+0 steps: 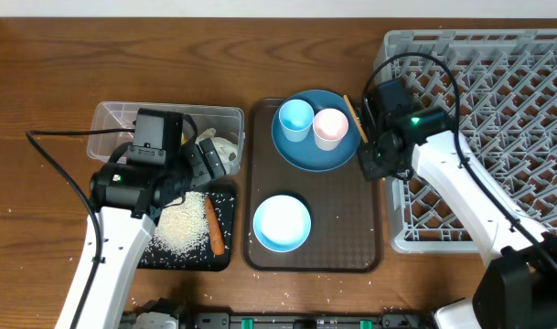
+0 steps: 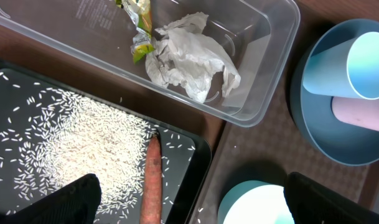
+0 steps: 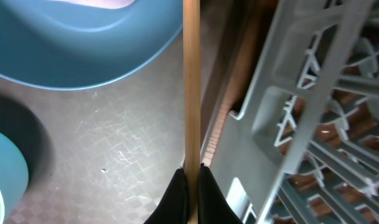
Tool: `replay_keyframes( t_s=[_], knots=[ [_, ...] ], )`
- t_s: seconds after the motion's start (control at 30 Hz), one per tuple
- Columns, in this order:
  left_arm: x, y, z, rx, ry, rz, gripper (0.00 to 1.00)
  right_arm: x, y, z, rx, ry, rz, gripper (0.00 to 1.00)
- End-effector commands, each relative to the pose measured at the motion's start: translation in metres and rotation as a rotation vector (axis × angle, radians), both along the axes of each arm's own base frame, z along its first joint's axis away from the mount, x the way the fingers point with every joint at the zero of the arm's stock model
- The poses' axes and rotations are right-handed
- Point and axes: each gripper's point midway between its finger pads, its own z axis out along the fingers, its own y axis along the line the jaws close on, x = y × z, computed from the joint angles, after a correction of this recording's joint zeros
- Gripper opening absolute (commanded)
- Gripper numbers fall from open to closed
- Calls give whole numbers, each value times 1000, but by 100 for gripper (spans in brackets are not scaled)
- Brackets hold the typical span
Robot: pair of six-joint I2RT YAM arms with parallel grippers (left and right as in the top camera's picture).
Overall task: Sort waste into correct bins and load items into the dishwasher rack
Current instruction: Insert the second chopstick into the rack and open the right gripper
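Your right gripper [image 3: 192,177] pinched the end of a wooden chopstick [image 3: 191,81] lying between the dark blue plate [image 3: 83,53] and the dishwasher rack [image 3: 301,112], your left gripper [image 2: 192,208] hung spread above the black tray [image 2: 205,155], and so thin a stick might have swivelled or slipped on lifting.

Table [image 1: 40,82]: dark brown wood, grain running side to side, lit evenly with soft, faint shadows. White strip [image 1: 214,7] along the far edge; wall or ledge, unclear.
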Motion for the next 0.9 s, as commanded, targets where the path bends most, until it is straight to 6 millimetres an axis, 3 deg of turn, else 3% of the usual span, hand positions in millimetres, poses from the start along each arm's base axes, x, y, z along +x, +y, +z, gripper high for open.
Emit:
replay_keyframes(
  t_s=[0.0,0.43,0.87],
  knots=[
    [4,3,4,17,-13,3,96,12,-9,9,-19,-33,-31,1],
    [4,3,4,17,-13,3,96,18,-55,24,-12,-42,-169,1],
    [4,3,4,17,-13,3,96,20,-72,27,38,-38,-234,1]
  ],
)
